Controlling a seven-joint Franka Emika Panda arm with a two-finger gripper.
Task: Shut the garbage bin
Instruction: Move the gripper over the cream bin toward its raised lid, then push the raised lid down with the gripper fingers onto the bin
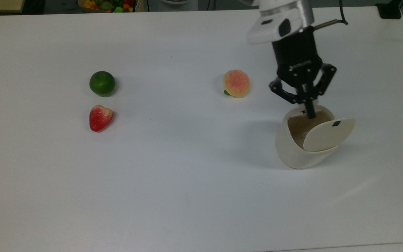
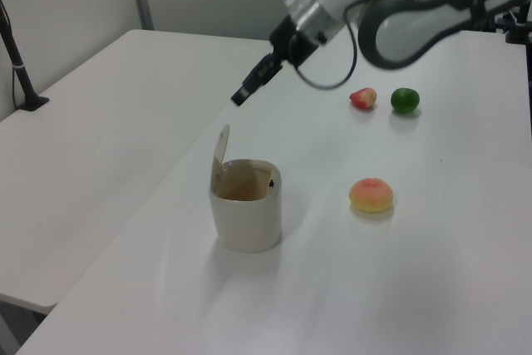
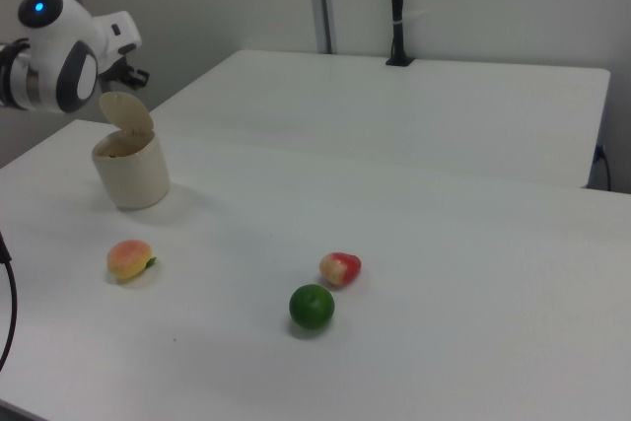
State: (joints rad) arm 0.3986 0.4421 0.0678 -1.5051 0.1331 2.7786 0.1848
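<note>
The garbage bin (image 1: 297, 147) stands upright on the white counter (image 1: 187, 182), near the top view's right edge, long axis vertical. Its mouth faces up; the hinged lid (image 1: 328, 134) stands raised, nearly vertical. The hand (image 1: 309, 111), fingers pressed together and gripping nothing, hangs above the bin's open mouth. A peach (image 1: 236, 83) lies nearby.

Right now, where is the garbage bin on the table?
The garbage bin stands lid-up on the top view's right, nearer the camera than the toy peach, with the hand over its opening.
</note>
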